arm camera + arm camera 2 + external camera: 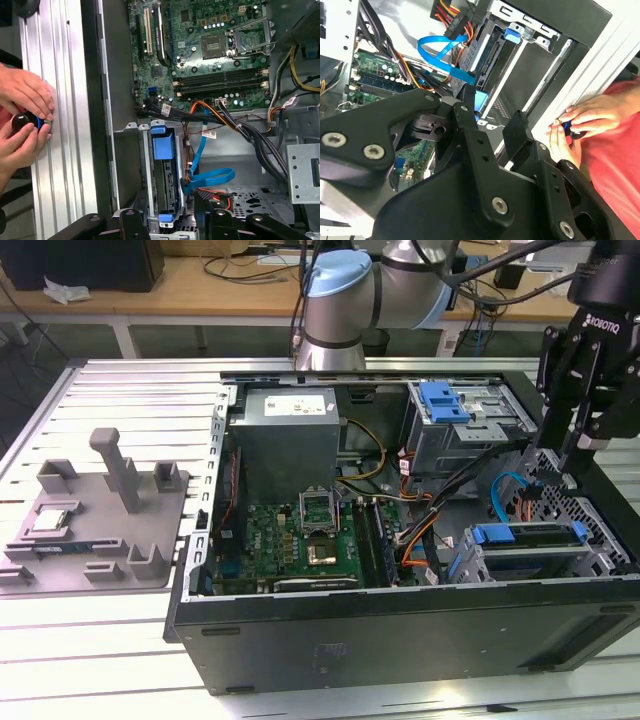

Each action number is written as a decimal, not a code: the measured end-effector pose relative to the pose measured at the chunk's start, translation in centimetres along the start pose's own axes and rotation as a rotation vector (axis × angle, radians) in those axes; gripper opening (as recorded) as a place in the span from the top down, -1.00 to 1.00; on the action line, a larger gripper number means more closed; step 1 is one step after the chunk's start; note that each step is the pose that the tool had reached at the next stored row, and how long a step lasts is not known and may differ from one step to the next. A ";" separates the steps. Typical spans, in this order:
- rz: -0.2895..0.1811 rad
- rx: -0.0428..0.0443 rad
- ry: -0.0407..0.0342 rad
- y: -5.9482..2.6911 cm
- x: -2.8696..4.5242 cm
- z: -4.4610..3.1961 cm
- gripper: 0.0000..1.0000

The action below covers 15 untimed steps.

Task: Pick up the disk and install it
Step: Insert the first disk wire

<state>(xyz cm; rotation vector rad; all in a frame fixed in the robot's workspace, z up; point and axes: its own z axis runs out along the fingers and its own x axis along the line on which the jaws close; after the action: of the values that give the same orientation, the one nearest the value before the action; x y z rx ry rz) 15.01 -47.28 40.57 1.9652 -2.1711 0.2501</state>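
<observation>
With jaws open and empty, the end effector [568,465] hangs over the disk [535,538], which sits at 4 o'clock in the exterior view, long axis 9-to-3.

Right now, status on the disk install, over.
End effector open, empty. Silver blue-framed hard drive sits in grey metal cage. Blue flat cable loops beside it; person's hands on aluminium table.

**Open tower on the slatted table**

From my station I see the open computer case [400,630] lying on the aluminium table [130,390]. Its green motherboard [300,535] sits just beside the grey power supply [288,435]. A blue cable [497,495] loops near orange wires [418,537]. At the exterior view's left lies a grey fixture [100,532] with an upright post [118,470] and a small silver chip [50,522]. A blue latch plate [443,400] tops the metal cage [455,440].
</observation>
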 end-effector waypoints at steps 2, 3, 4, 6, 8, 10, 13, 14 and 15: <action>0.008 -0.0037 0.0064 -0.31 -0.18 -0.01 0.00; 0.013 -0.0061 0.0097 -0.52 -0.27 -0.02 0.00; 0.016 -0.0072 0.0115 -0.65 -0.33 -0.02 0.00; 0.023 -0.0104 0.0188 -0.94 -0.45 0.01 0.00; 0.028 -0.0136 0.0305 -1.21 -0.59 0.07 0.00; 0.031 -0.0154 0.0416 -1.40 -0.70 0.11 0.00; 0.038 -0.0183 0.0577 -1.69 -0.87 0.16 0.00; 0.041 -0.0199 0.0643 -1.84 -0.97 0.17 0.00; 0.042 -0.0206 0.0674 -1.93 -1.06 0.15 0.00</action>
<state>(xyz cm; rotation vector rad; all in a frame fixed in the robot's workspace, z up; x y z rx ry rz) 17.02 -46.49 40.13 1.8737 -2.1661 0.2950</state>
